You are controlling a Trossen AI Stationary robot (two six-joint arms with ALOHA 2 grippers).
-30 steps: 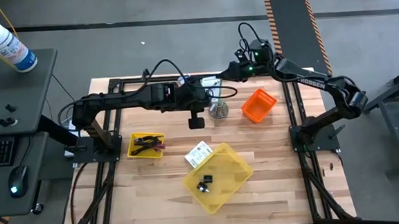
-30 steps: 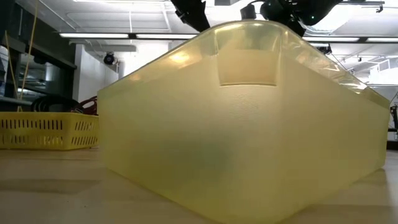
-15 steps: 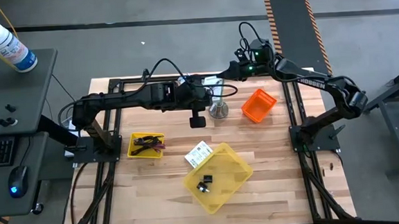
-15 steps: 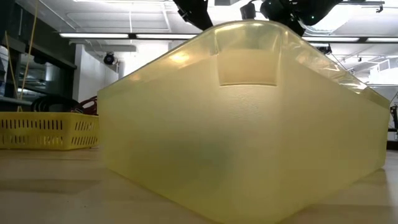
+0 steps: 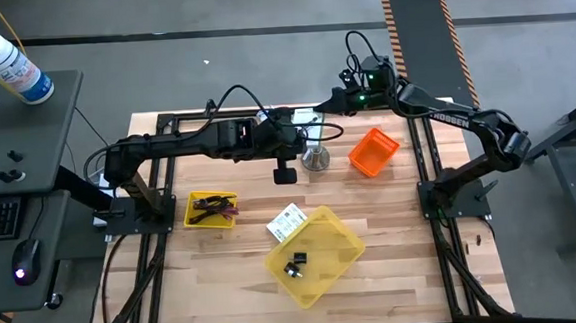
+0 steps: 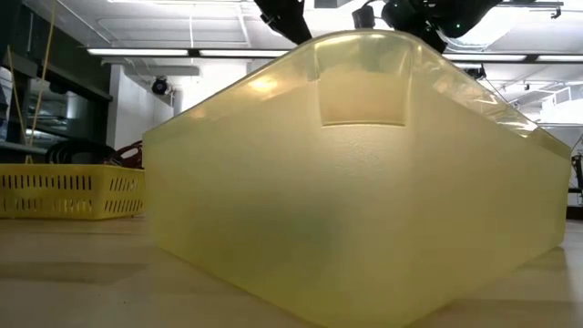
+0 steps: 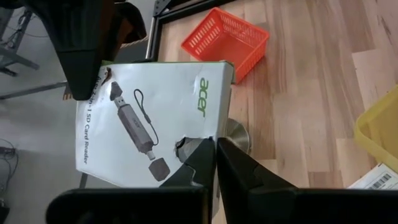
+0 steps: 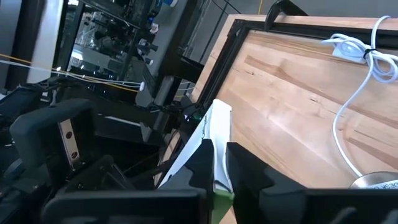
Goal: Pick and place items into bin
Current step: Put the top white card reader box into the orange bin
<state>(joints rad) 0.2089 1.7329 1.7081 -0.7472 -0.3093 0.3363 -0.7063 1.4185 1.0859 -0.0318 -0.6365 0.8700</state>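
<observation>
A white printed card point(image 7: 168, 106) with an "acer" mark and a picture of a card reader hangs above the table's far middle, held by both grippers. My left gripper point(image 7: 216, 155) is shut on one edge of it. My right gripper point(image 8: 219, 162) is shut on the opposite side and shows as dark fingers point(image 7: 81, 56) in the left wrist view. The big yellow bin point(image 5: 314, 252) stands on the near middle with a black clip point(image 5: 294, 265) inside. A white label card point(image 5: 287, 222) lies at the bin's far left rim. My left gripper pinches the card's edge point(image 7: 193, 138) between its two fingers, at a torn spot below the printed picture. The card stands out beyond the fingers, lifted clear of the table. My right gripper pinches the card's opposite edge point(image 8: 216, 134) between its two fingers; from here the card shows edge-on, clear of the table.
A small yellow basket point(image 5: 211, 207) with a black cable and something dark red sits at the left. An orange basket point(image 5: 373, 151) and a silver cone point(image 5: 315, 160) stand at the far middle. A white cord point(image 8: 357, 68) lies on the wood.
</observation>
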